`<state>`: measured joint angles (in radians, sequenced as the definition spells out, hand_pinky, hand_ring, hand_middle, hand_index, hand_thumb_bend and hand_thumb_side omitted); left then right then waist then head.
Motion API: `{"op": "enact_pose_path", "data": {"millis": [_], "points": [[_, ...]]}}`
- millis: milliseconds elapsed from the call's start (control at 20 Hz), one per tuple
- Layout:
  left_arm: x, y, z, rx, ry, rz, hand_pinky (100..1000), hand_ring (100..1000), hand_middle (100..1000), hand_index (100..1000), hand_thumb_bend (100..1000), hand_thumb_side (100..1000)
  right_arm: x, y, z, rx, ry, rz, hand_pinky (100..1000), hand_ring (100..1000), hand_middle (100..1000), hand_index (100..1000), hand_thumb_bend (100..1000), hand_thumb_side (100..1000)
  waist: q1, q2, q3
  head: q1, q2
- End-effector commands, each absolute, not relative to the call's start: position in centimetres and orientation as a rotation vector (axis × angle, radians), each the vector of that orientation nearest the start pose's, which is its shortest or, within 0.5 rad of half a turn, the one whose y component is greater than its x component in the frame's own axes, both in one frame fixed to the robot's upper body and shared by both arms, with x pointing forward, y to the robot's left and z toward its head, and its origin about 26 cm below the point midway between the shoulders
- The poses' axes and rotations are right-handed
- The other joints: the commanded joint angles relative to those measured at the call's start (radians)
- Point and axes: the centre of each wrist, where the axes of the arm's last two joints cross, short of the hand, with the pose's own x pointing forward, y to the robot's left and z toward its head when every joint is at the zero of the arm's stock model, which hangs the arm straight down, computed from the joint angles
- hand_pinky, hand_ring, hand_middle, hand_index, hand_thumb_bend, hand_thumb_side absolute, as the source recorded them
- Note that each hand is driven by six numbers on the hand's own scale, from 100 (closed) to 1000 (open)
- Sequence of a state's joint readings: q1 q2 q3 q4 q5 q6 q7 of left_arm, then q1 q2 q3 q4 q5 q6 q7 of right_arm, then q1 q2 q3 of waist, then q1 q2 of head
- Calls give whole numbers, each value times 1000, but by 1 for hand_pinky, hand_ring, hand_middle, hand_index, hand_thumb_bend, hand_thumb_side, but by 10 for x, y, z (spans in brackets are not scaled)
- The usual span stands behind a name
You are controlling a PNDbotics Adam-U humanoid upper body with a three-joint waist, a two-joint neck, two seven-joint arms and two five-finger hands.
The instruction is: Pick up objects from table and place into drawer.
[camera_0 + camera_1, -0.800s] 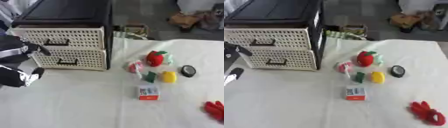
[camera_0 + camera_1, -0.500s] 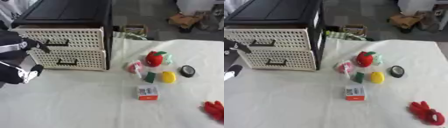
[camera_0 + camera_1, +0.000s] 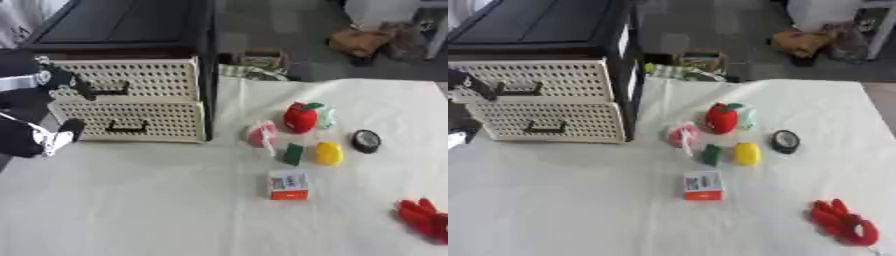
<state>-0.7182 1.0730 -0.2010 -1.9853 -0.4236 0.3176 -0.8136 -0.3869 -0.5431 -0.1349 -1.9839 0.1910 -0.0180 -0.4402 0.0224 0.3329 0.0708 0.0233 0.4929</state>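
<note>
A black cabinet with two cream perforated drawers (image 3: pixel 131 100) stands at the table's back left, both drawers shut. My left hand (image 3: pixel 45 81), black and white, is in front of the drawers' left side, open with fingers spread. One dark fingertip (image 3: pixel 84 89) reaches the left end of the upper drawer's handle (image 3: pixel 110 90). On the white cloth lie a red apple toy (image 3: pixel 299 117), a pink thing (image 3: pixel 261 134), a small green block (image 3: pixel 293 153), a yellow lemon shape (image 3: pixel 329 153), a black round thing (image 3: pixel 366 140) and a small white-and-orange box (image 3: pixel 288 185).
A red, finger-shaped thing (image 3: pixel 842 225) lies near the table's front right. A pale green thing (image 3: pixel 327 115) sits behind the apple. Beyond the table's far edge, a brown bag (image 3: pixel 363 40) and a box (image 3: pixel 254 57) stand on the floor.
My left hand has barely changed height and is still at the upper drawer's handle. The things on the cloth have not moved.
</note>
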Motion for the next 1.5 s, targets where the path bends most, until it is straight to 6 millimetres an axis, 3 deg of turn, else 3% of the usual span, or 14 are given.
{"op": "enact_pose_path", "data": {"millis": [50, 100, 250, 750, 950, 1500], "points": [[281, 281, 375, 976, -1326, -1620, 100, 100, 100, 875, 105, 408, 296, -316, 270, -898, -2523, 61, 823, 612, 615, 819, 100, 763, 1, -24, -8, 3, 26], [281, 280, 375, 970, -1332, -1617, 100, 100, 100, 880, 105, 408, 296, -316, 270, -890, -2525, 62, 824, 616, 627, 826, 100, 828, 1, -25, -12, 4, 34], [280, 280, 374, 952, -1344, -1617, 100, 100, 100, 879, 105, 408, 296, -316, 267, -857, -2531, 74, 828, 627, 648, 837, 100, 891, 0, -28, -26, 8, 66], [279, 287, 372, 940, -1351, -1629, 100, 100, 100, 869, 105, 408, 294, -322, 256, -852, -2508, 68, 833, 620, 641, 839, 100, 893, 0, -23, -56, 20, 119], [279, 290, 372, 945, -1361, -1625, 100, 100, 100, 869, 105, 408, 293, -322, 256, -850, -2519, 79, 834, 623, 644, 842, 100, 894, 5, -22, -78, 26, 121], [276, 291, 379, 976, -1373, -1550, 100, 100, 100, 853, 105, 408, 292, -324, 255, -873, -2507, 68, 829, 621, 640, 837, 100, 862, 4, -31, -79, 36, 99]]}}
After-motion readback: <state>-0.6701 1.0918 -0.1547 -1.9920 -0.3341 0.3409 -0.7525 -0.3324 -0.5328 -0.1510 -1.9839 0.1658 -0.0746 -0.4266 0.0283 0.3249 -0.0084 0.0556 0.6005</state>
